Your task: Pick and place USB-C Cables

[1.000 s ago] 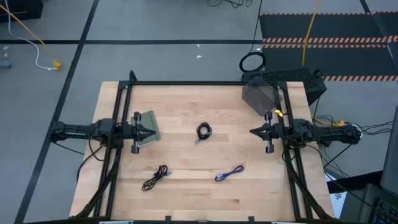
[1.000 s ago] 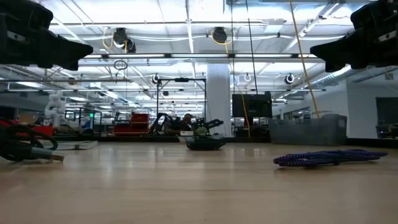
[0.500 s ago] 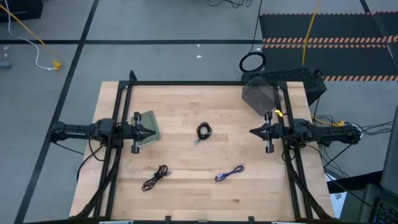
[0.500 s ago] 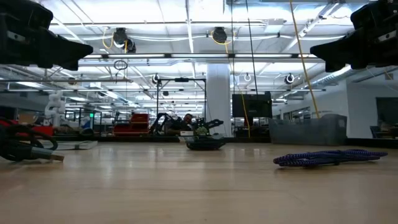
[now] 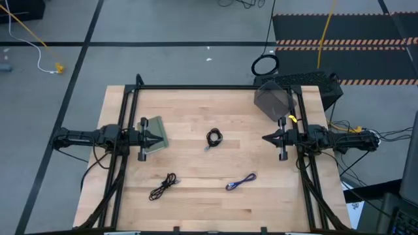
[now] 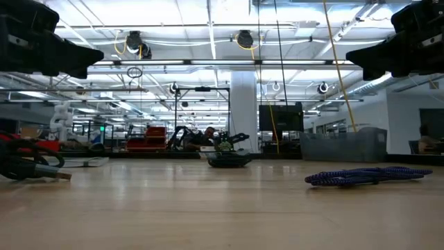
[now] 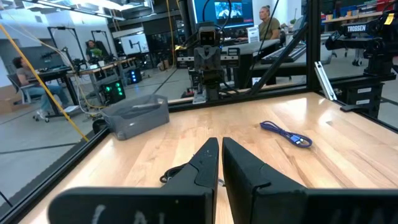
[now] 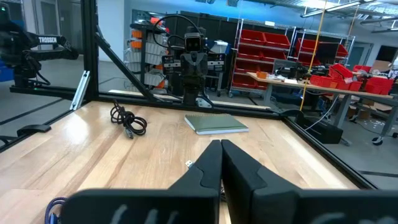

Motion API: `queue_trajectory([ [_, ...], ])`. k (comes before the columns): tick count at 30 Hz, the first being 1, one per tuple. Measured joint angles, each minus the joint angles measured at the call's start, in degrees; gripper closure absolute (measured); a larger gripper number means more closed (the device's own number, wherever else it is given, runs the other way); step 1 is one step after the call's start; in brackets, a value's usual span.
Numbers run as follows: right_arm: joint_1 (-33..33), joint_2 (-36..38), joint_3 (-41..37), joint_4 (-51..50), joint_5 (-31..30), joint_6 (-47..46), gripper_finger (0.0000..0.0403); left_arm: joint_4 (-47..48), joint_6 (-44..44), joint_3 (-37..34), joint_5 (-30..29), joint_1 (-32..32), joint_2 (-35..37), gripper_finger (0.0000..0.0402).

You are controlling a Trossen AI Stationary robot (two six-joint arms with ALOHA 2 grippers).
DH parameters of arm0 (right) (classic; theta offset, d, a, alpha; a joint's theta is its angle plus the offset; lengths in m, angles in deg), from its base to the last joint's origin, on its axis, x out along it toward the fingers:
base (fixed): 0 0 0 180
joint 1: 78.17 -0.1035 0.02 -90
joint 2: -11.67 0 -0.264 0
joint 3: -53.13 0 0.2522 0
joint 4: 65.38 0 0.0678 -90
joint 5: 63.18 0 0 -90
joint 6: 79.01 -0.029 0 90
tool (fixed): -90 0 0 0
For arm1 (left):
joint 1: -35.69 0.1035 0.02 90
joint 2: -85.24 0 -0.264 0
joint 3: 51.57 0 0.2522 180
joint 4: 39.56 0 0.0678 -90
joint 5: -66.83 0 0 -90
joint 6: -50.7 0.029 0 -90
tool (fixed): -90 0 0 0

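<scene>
Three USB-C cables lie on the wooden table. A black coil (image 5: 213, 138) sits in the middle between both grippers. A black bundle (image 5: 163, 187) and a blue-purple cable (image 5: 241, 182) lie nearer the near edge. The low view shows the blue-purple cable (image 6: 368, 175) flat on the wood. My left gripper (image 5: 160, 138) hovers shut at the table's left side, over a grey-green pad (image 5: 155, 134). My right gripper (image 5: 264, 138) hovers shut at the right side. They point at each other. In the left wrist view, my left fingers (image 7: 219, 149) partly hide the black coil (image 7: 171, 175).
A grey bin (image 5: 272, 101) stands at the far right of the table, just beyond my right arm. A black frame (image 5: 196, 87) borders the table. A black ring-shaped cord loop (image 5: 264, 65) and a yellow cord (image 5: 324, 32) lie on the floor beyond it.
</scene>
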Motion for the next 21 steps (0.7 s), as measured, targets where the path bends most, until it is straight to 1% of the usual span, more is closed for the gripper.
queue_trajectory([
  [21, 0.00, -0.01, -0.01, 0.04, 0.00, 0.00, 0.0403, 0.00, -0.37, 0.00, -0.04, 0.01, 0.01, 0.0376],
])
